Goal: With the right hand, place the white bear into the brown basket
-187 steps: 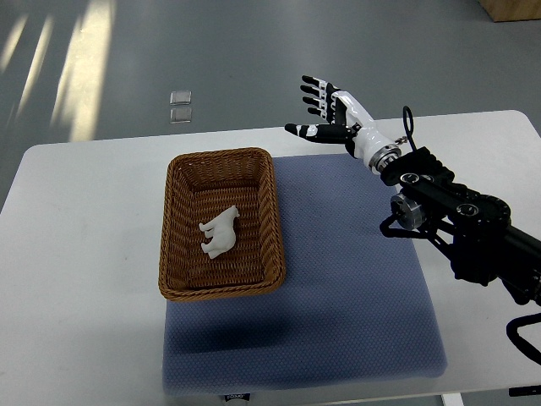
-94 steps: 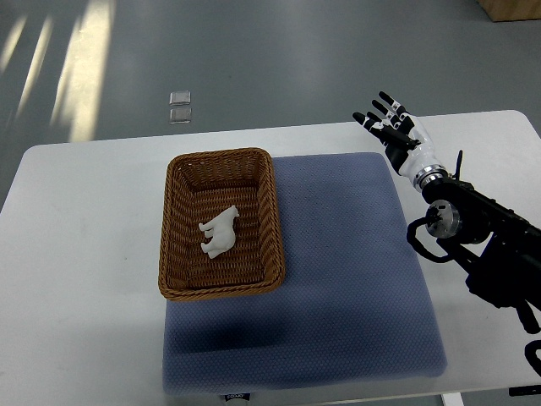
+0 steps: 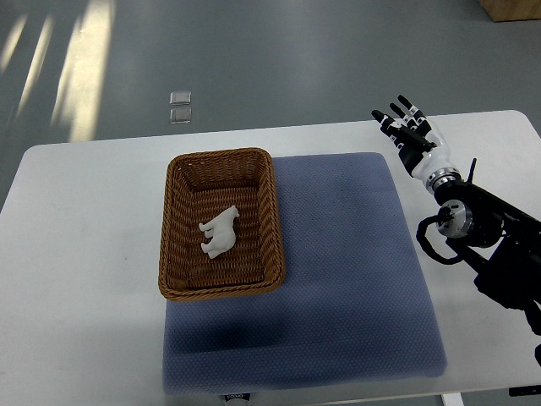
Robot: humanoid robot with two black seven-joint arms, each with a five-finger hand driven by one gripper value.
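The white bear (image 3: 219,233) lies on its side inside the brown wicker basket (image 3: 221,165), near the middle of its floor. My right hand (image 3: 407,128) is far off to the right, over the table beside the blue mat's right edge. Its fingers are spread and hold nothing. The black right arm (image 3: 486,245) runs down to the right edge of the picture. The left arm does not show.
A blue mat (image 3: 338,279) covers the middle of the white table (image 3: 76,279), and the basket sits across its left edge. Beyond the table's far edge is grey floor with a small pale object (image 3: 179,106).
My right hand has drawn back to the right, away from the basket side, and now sits beside the mat's right edge. The bear and basket have not moved.
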